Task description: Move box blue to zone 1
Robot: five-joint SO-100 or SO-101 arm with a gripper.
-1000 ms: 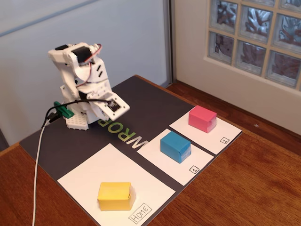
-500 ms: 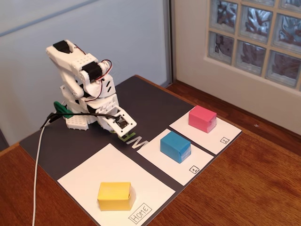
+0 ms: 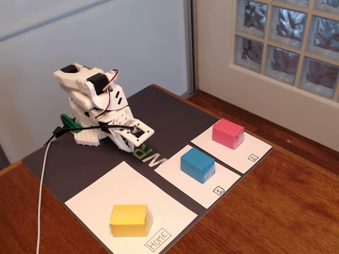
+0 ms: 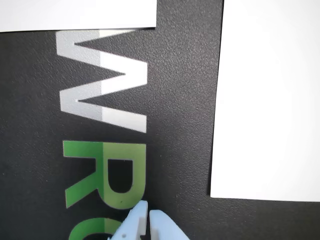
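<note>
In the fixed view the blue box rests on the white sheet marked "1", zone 1, in the middle of the three sheets. My gripper hangs low over the dark mat's lettering, well to the left of the box, on a folded white arm. The wrist view has my gripper at the bottom edge, jaws together with nothing between them, over the green letters. The box is out of that view.
A pink box sits on the sheet marked "2". A yellow box sits on the larger "Home" sheet. The arm's cable trails off the mat's left side. Bare white sheets fill the wrist view's right and top.
The arm has folded lower, and the gripper has dropped toward the mat and shifted a little right, over the lettering. All three boxes stayed where they were.
</note>
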